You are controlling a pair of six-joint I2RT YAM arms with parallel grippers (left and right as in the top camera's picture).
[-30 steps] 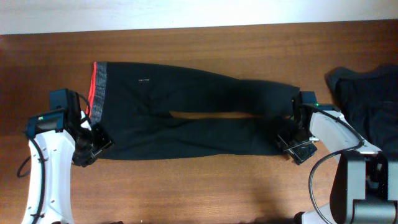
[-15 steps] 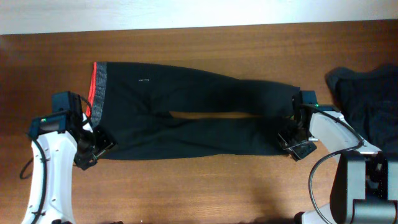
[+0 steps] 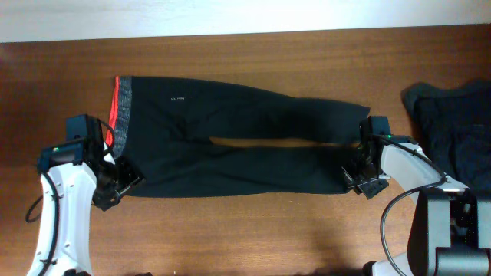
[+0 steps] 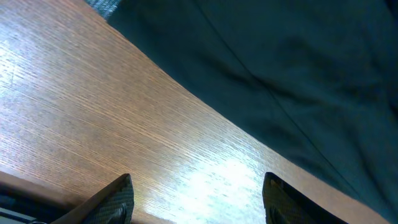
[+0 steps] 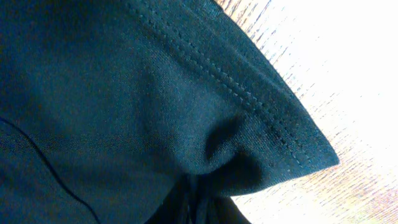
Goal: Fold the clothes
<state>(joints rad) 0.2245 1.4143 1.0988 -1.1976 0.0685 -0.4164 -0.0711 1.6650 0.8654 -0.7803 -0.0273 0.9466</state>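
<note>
1. Overhead: since the earlier frame the right fingers (image 3: 367,178) have drawn in against the cuff of the near leg and narrowed, while the left fingers (image 3: 115,182) have drifted only slightly at the opposite corner.
2. Overhead: the trousers (image 3: 230,146) lie flat across the middle of the table (image 3: 253,230). Their long axis runs left to right, with the red-edged waistband (image 3: 121,111) at the left end and both cuffs at the right. A dark heap of other garments (image 3: 453,123) sits apart at the right edge.
3. Overhead: each arm stands at its own end. The left is nearer the waistband's near corner and the right is at the near leg's cuff, so a fold would likely carry the near leg across that long axis onto the far leg.
4. Left wrist: the left fingers (image 4: 118,200) stand well apart over bare wood and hold nothing. The trousers' edge runs diagonally ahead of them and to the right. A scrap of grey waistband (image 4: 102,6) shows at the top, so the cloth lies forward of the tips and is not yet between them.
5. Right wrist: the stitched hem (image 5: 249,93) fills the frame, puckered and gathered down towards the bottom centre. It looks pinched there, so the right fingers appear closed on the cuff, though the tips themselves are hidden by the cloth.
</note>
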